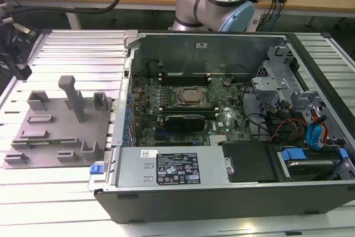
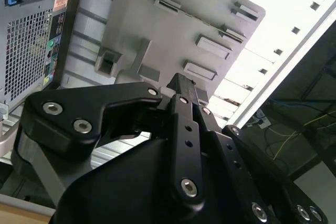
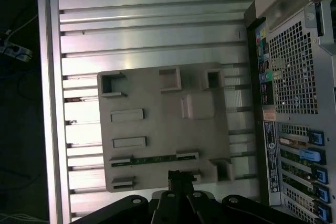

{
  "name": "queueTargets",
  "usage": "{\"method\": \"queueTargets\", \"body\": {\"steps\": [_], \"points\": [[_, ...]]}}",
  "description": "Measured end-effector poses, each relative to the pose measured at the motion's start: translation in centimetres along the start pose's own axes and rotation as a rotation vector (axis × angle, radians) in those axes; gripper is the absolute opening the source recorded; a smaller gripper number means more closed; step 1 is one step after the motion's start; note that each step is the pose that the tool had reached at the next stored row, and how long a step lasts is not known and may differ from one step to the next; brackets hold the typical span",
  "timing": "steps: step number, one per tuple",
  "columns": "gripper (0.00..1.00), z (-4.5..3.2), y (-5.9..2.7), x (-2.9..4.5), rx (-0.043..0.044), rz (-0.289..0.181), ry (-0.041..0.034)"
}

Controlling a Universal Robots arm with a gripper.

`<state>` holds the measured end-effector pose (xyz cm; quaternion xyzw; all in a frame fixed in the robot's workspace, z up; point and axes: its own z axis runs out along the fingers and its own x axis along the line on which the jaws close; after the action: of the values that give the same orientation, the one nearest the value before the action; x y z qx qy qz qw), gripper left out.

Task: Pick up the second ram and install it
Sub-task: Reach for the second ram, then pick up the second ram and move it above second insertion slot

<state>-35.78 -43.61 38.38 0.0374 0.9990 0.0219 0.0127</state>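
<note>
We logged pincer [image 3: 175,174] narrow, holding nothing | second ram [image 3: 155,157] lay in holders of the grey tray [image 3: 157,98], along one tray edge, near the pincer | tray sat on tabletop [image 3: 147,19] beside computer case [image 3: 294,77].

Pale grey tray [image 1: 61,131] on a silver, ribbed surface [image 1: 72,54]; the second ram [image 3: 153,158] on it is a dark green strip. Green motherboard [image 1: 141,98] in a dark grey case [image 1: 222,206], blue clip [image 1: 97,168] at its near left corner; black gripper [image 2: 181,83]

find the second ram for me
In the first wrist view the second ram lies on the grey tray, between two end blocks, close to the pincer.
</note>
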Motion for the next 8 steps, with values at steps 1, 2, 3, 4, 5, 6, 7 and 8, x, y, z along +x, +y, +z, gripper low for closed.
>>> {"method": "queueTargets", "body": {"steps": [1, 2, 3, 4, 5, 6, 7, 8], "points": [[0.08, 0.00, 0.00, 0.00, 0.0000, 0.000, 0.0000], [0.08, 0.00, 0.00, 0.00, 0.0000, 0.000, 0.0000], [0.08, 0.00, -0.01, 0.00, 0.0000, 0.000, 0.0001], [0.08, 0.00, -0.01, 0.00, 0.0000, 0.000, 0.0000], [0.08, 0.00, -0.01, 0.00, 0.0000, 0.000, 0.0000], [0.08, 0.00, -0.01, 0.00, 0.0000, 0.000, 0.0000], [0.08, 0.00, -0.01, 0.00, 0.0000, 0.000, 0.0000], [0.08, 0.00, -0.01, 0.00, 0.0000, 0.000, 0.0000]]}}
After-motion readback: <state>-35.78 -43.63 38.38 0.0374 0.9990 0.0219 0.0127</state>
